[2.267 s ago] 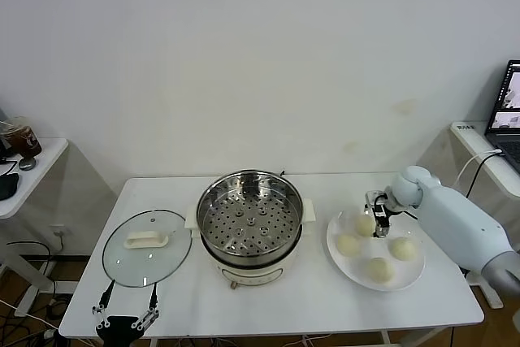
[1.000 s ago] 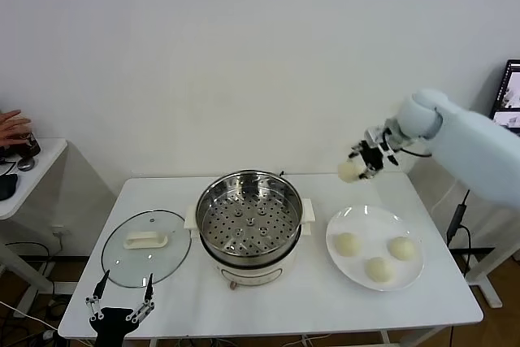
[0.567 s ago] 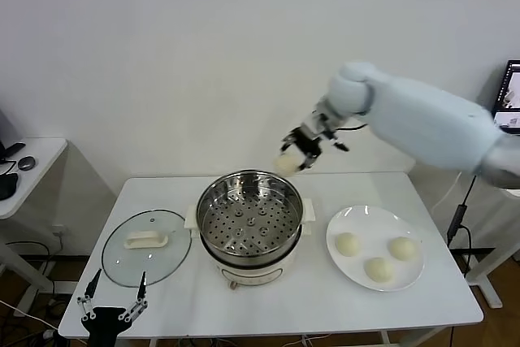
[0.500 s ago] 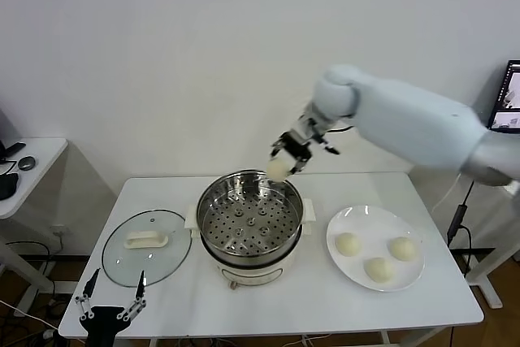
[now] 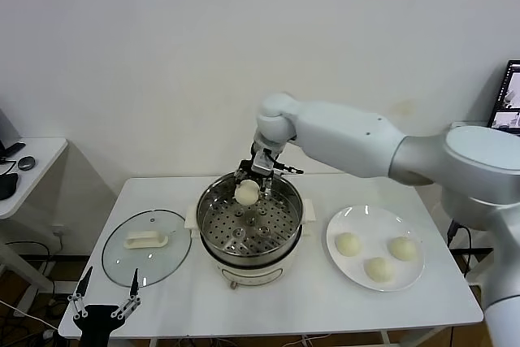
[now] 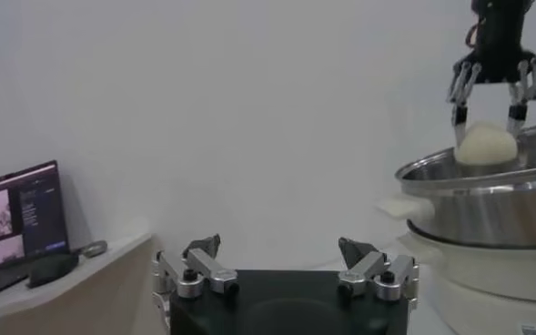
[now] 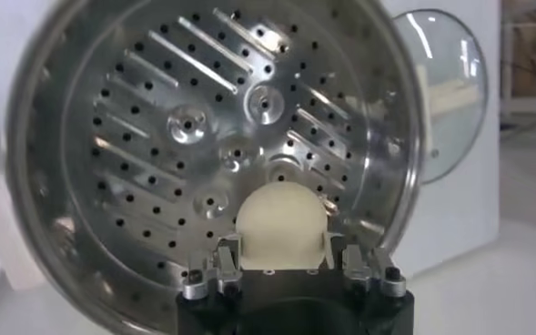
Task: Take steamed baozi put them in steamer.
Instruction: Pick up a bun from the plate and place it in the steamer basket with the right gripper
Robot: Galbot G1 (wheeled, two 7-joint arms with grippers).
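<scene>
Presently my right claw (image 5: 247, 187) pinches a baozi (image 5: 247, 193) above the steamer (image 5: 250, 221); released high, it may bounce; left claw (image 5: 103, 305) spread, parked.

Four buns: one (image 5: 247, 192) in the right gripper (image 5: 249, 185), three on the plate (image 5: 357, 259) off to its right side. One steamer (image 5: 249, 221) below that gripper, one glass lid (image 5: 146, 247) to its left, one desk (image 5: 301, 302), and two grippers, the left one (image 5: 104, 310) by the desk's near edge.

Left gripper (image 6: 284, 269) jaws spread; right gripper (image 6: 489, 116) pinching baozi (image 6: 486, 146) over steamer (image 6: 486, 200).
</scene>
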